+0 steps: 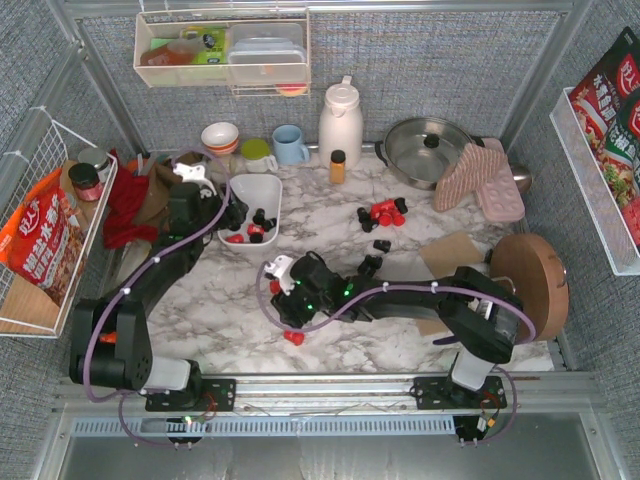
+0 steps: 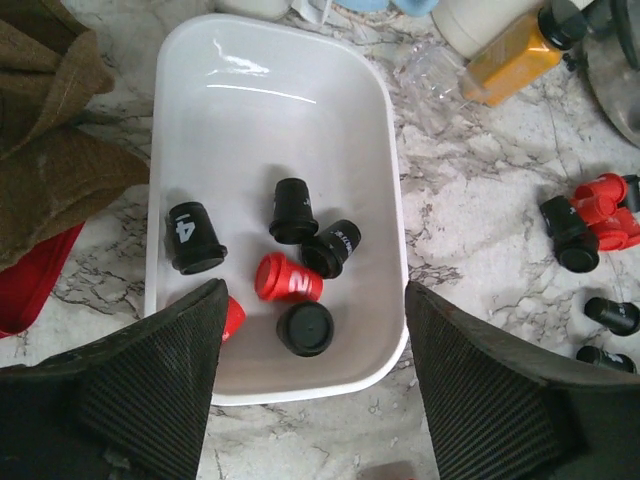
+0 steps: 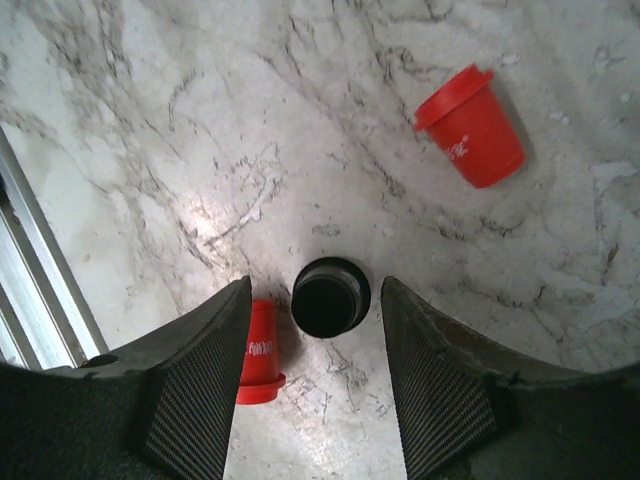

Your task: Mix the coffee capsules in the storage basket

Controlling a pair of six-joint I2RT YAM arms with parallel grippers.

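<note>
Few capsules [image 2: 288,279] lay in the basket [image 2: 270,120], many outside; my left claw [image 2: 312,330] gaped empty, my right claw [image 3: 317,300]'s hold unclear.

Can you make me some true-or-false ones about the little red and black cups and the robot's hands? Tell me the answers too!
1. The storage basket holds both red and black coffee capsules. True.
2. The left gripper is holding a red capsule. False: it hangs open over the basket and holds nothing.
3. A black capsule stands on the table between the fingers of the right gripper. True.
4. Every capsule is in the basket. False: a bunch of loose capsules lies on the marble table, to the right of the basket.
5. The amber bottle sits inside the basket. False: it stands on the table beyond it.
</note>
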